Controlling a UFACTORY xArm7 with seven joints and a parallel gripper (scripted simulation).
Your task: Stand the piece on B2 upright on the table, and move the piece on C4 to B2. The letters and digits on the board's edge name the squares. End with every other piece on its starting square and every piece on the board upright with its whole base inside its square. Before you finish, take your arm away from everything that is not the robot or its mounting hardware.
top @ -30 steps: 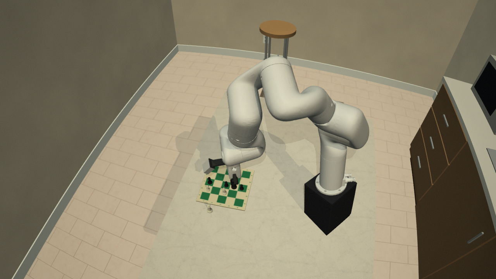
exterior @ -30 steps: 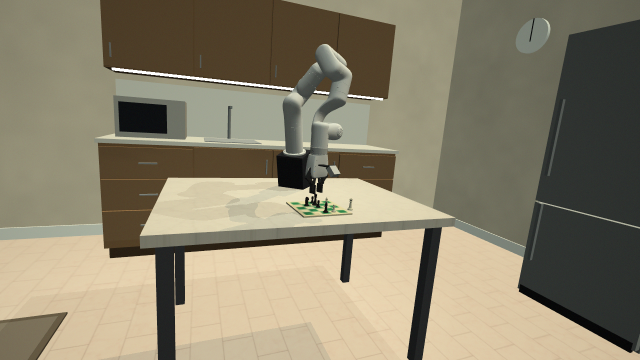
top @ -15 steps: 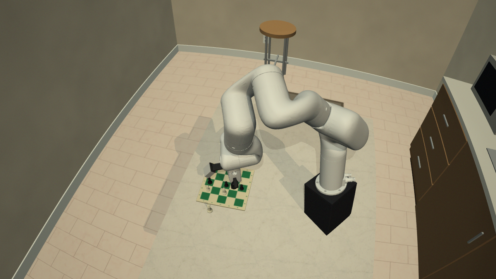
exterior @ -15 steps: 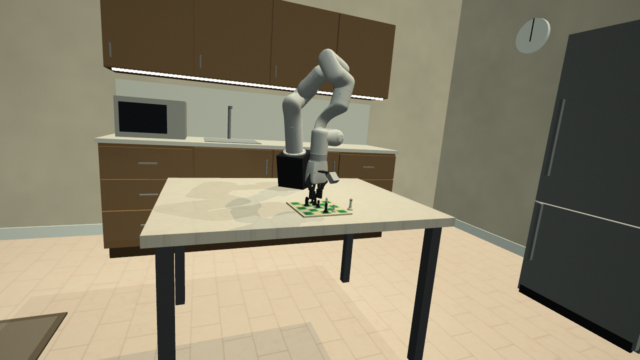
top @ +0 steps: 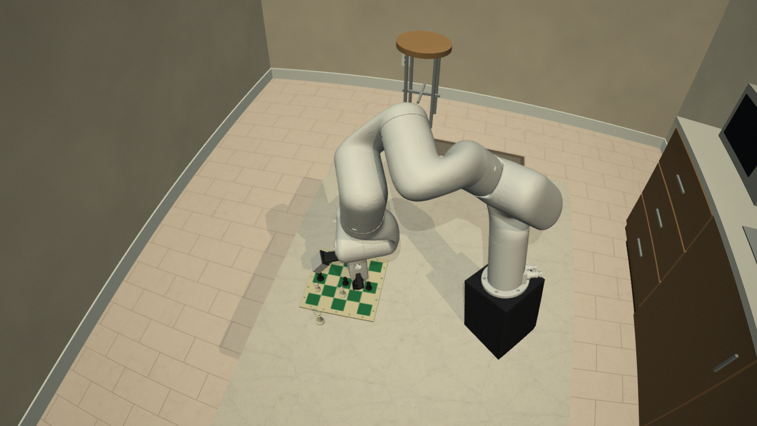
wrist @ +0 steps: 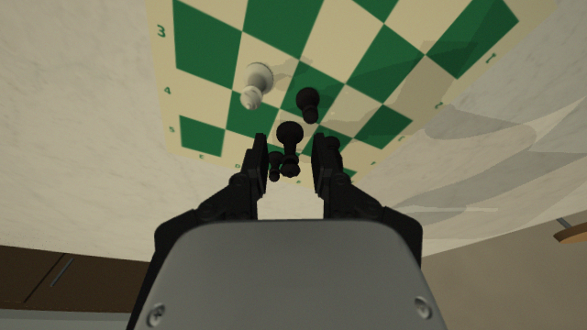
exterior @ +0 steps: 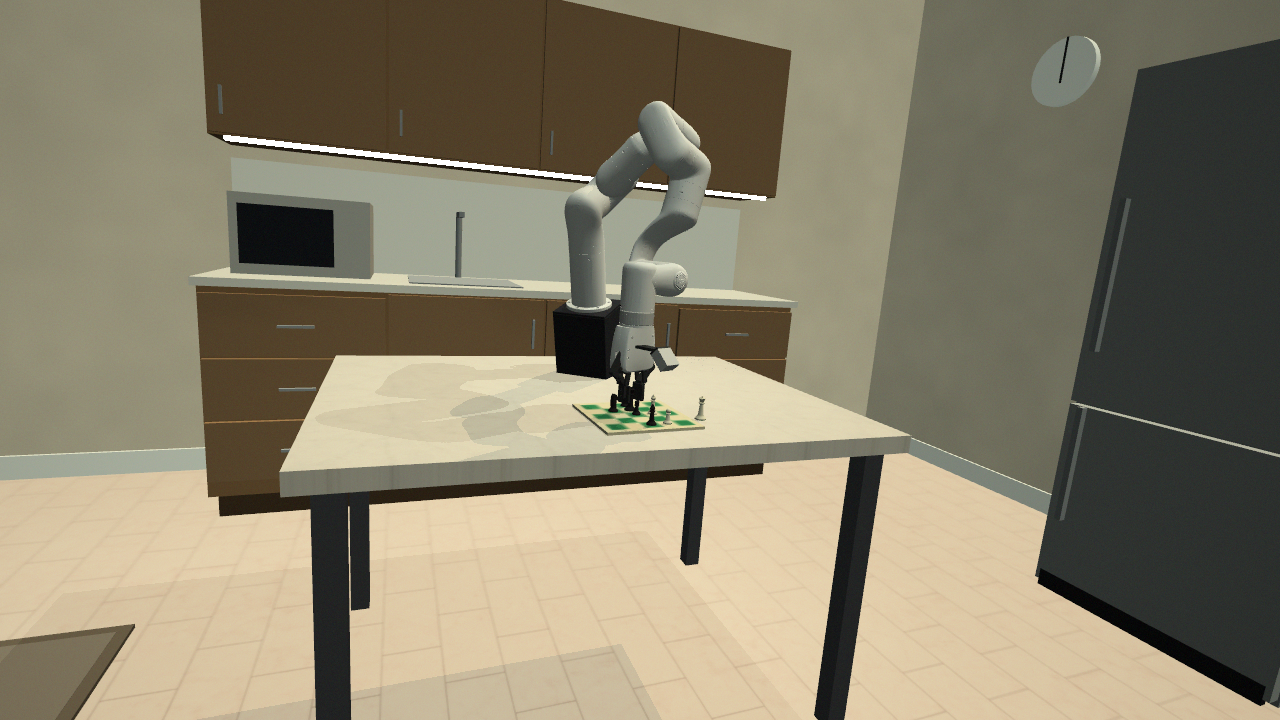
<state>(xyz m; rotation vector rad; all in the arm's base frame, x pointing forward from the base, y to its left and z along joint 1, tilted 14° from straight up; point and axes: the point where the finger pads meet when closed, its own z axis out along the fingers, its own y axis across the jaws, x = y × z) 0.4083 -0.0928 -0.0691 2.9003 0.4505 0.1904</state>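
Beside the fingers (top: 358,282) (exterior: 630,390), black pawns (top: 345,281) (wrist: 308,99) crowd close.

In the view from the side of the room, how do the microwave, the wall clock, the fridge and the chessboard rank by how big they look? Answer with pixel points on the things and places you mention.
Largest to smallest:
1. Fridge (exterior: 1190,295)
2. Microwave (exterior: 353,241)
Unsure: chessboard (exterior: 617,428) and wall clock (exterior: 1078,76) look too alike.

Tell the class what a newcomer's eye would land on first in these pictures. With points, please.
First comes the big pale arm (top: 413,153) (exterior: 671,161), arching over the table (top: 423,370) (exterior: 429,438) from its black base block (top: 481,307) (exterior: 572,344). Next is the green and cream board (top: 338,313) (exterior: 617,428) (wrist: 271,41) beneath the gripper (wrist: 290,160), its pieces clustered near the fingers. A white piece (top: 319,319) (exterior: 700,410) stands alone on the table beside the board.
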